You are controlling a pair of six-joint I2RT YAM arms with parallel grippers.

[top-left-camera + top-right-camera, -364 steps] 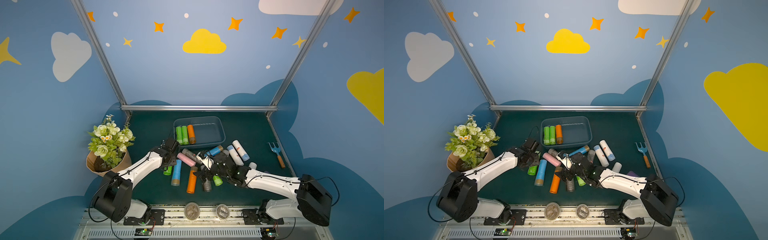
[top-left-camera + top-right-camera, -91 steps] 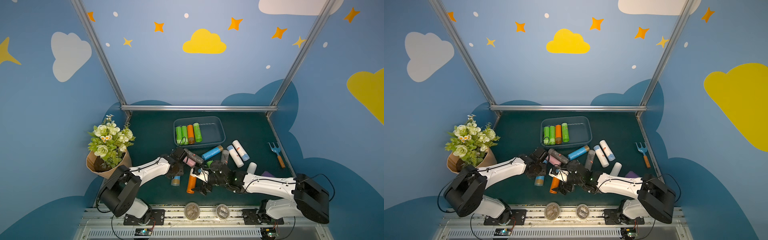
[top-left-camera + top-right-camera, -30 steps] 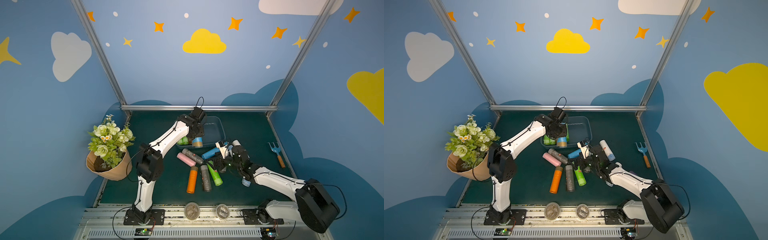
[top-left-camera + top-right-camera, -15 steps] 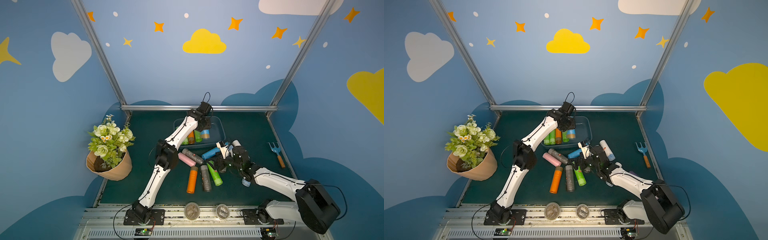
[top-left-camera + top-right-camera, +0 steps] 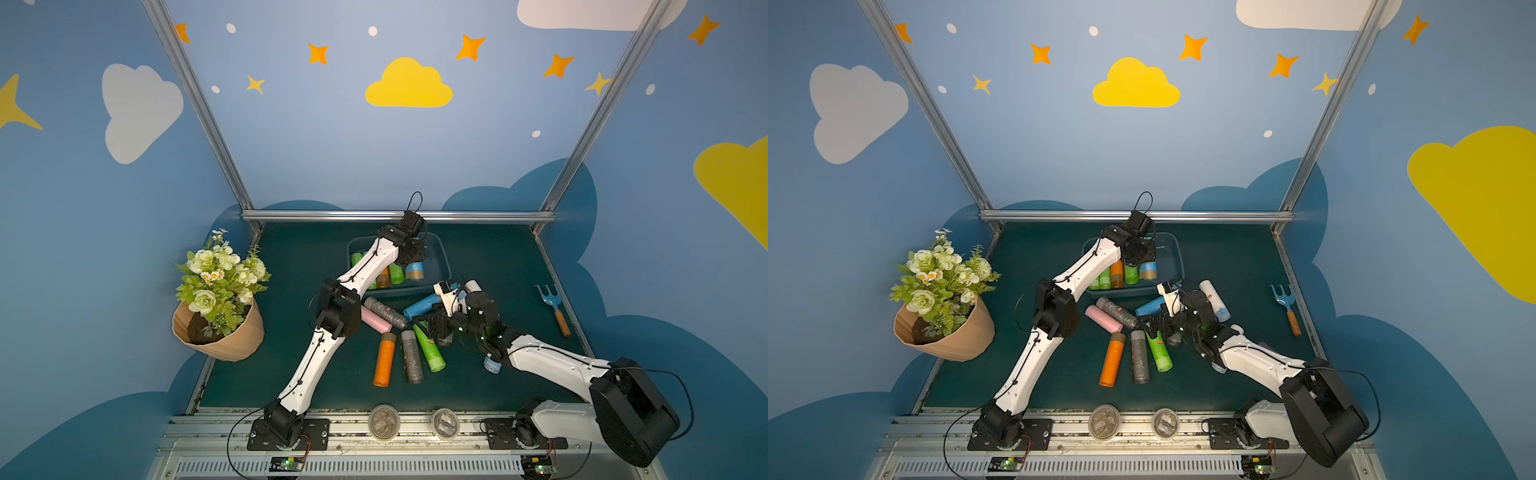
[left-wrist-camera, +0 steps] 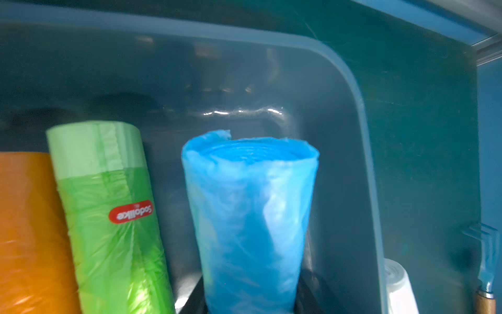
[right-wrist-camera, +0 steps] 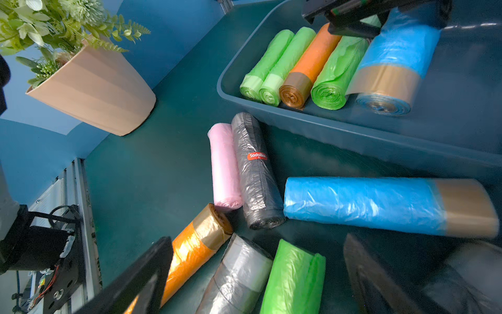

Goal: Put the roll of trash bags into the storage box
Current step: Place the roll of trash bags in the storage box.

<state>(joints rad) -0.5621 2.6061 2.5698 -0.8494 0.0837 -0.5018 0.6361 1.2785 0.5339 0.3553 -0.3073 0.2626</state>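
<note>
Swinging on from a moment ago, my left tool (image 5: 409, 257) has carried the blue roll (image 6: 250, 212) deeper over the storage box (image 5: 445, 258). It's clamped in that tool, green roll (image 6: 108, 206) just beside. Looks light, soft, slick: squeeze mid-body. My right tool (image 5: 434, 328) gapes, empty, above loose rolls (image 5: 409, 357) on the worktop (image 5: 299, 249).

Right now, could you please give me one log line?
left gripper: shut on blue roll inside storage box | right gripper: open above loose green roll
</note>
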